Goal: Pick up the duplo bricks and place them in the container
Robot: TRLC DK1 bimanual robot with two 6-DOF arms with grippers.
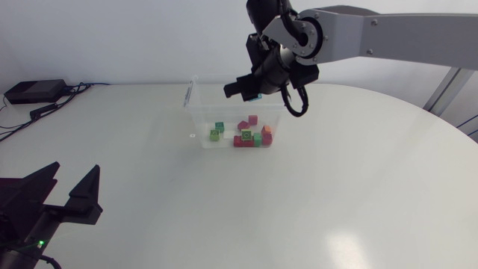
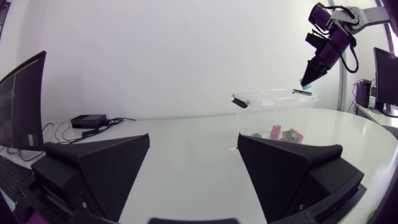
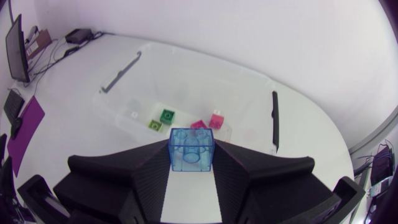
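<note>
A clear plastic container [image 1: 196, 123] stands at the back middle of the table. Several duplo bricks lie in it, among them a green brick [image 1: 219, 127], a pink brick [image 1: 252, 119] and an orange brick [image 1: 267, 131]. My right gripper [image 1: 250, 93] hangs above the container's near side, shut on a see-through blue brick [image 3: 192, 149]. From the left wrist view the same blue brick [image 2: 305, 83] shows just above the container [image 2: 273, 98]. My left gripper [image 1: 73, 178] is open and holds nothing, low at the table's near left, far from the container.
Black latch handles [image 3: 275, 118] sit on the container's two short ends. A small black box [image 1: 33, 91] with cables lies at the table's back left edge. Bare white table lies between my left gripper [image 2: 193, 140] and the container.
</note>
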